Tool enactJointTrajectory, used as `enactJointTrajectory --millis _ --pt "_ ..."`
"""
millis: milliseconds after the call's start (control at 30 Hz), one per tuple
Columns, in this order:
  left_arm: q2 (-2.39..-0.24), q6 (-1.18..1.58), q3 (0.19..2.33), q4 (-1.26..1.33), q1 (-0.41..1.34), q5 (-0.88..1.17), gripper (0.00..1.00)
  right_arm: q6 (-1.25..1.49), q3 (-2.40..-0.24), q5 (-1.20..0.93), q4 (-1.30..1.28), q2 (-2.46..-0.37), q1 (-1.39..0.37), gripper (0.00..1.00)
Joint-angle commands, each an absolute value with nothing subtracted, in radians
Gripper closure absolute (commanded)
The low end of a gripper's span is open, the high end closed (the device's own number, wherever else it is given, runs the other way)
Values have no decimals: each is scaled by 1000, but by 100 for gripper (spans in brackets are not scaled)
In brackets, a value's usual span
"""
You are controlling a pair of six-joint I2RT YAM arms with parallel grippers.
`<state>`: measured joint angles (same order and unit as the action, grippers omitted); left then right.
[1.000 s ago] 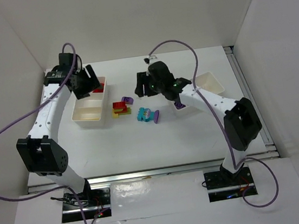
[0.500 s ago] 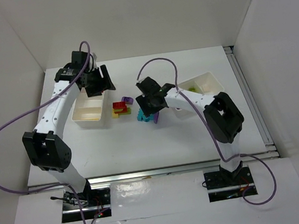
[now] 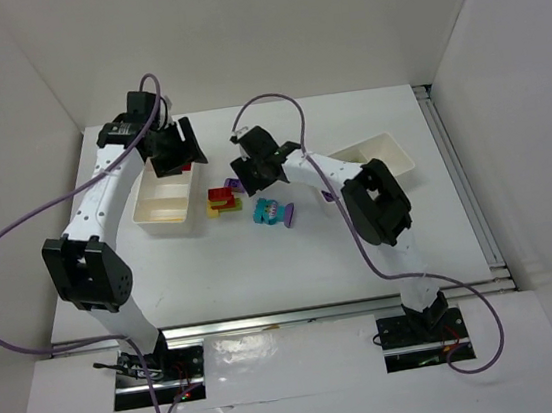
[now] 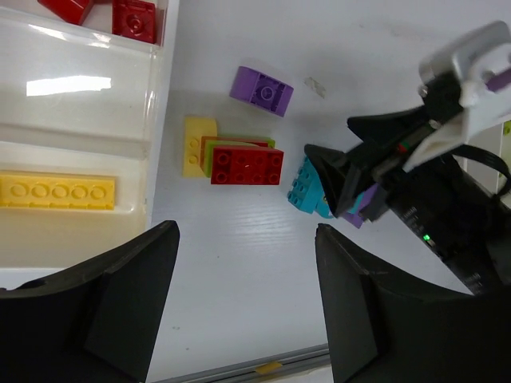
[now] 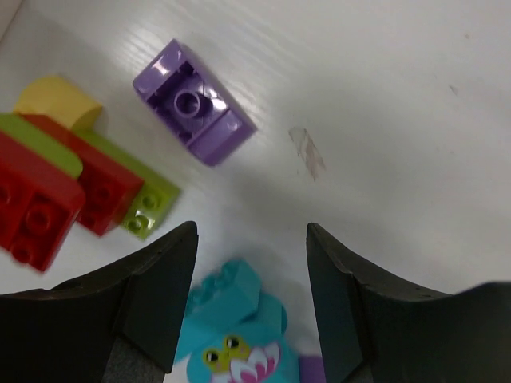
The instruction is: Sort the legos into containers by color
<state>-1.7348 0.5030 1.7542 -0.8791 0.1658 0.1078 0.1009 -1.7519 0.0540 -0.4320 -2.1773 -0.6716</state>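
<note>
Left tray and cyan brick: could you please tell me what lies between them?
A cluster of red, lime and yellow bricks lies between the left tray and the cyan brick, clearest in the left wrist view.

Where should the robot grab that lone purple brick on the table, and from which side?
Probably from straight above, pinching the purple brick across its two long, flat side walls. It lies flat, apart from the stacked bricks, with bare table along both long sides, so the open right gripper has room for a finger on each.
</note>
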Motion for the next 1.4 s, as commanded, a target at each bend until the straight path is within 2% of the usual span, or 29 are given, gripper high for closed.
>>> enactJointTrajectory --millis 0,367,500,533,567,633,667,700,800,833,900,1033,1200,1367 --pt "-1730 511 1790 -885 152 103 20 48 -1853 9 -377 -2255 -670 36" --pt "-1749 502 1781 -885 133 112 20 29 -2048 -5 -331 -2453 -670 24" --pt "-1749 492 1781 -885 133 121 20 29 -2130 6 -331 -2528 -670 24" --pt "-1749 492 1781 -885 133 121 20 29 -2140 6 -343 -2528 -670 28" --pt "-1758 492 1781 -885 133 121 20 20 -2140 6 -344 -2528 -670 36" --pt "-1758 492 1781 -885 124 121 20 20 -2099 6 -309 -2511 -680 47" --pt "-1758 492 1781 -885 124 121 20 20 -2077 17 -290 -2496 -680 59" --pt "-1758 492 1781 -885 124 121 20 31 -2056 17 -272 -2465 -689 65" --pt "-1767 492 1781 -885 124 140 20 58 -2040 43 -258 -2431 -689 73" --pt "-1767 492 1781 -885 124 140 20 58 -2040 73 -258 -2401 -689 79" --pt "-1767 492 1781 -885 124 149 20 103 -2019 89 -268 -2352 -689 81" --pt "-1740 492 1755 -856 133 124 17 138 -1804 90 -161 -2096 -643 81" --pt "-1729 483 1734 -845 143 156 17 193 -1668 155 -239 -1912 -585 81" --pt "-1738 483 1723 -845 152 175 17 274 -1386 286 -233 -1651 -534 81"
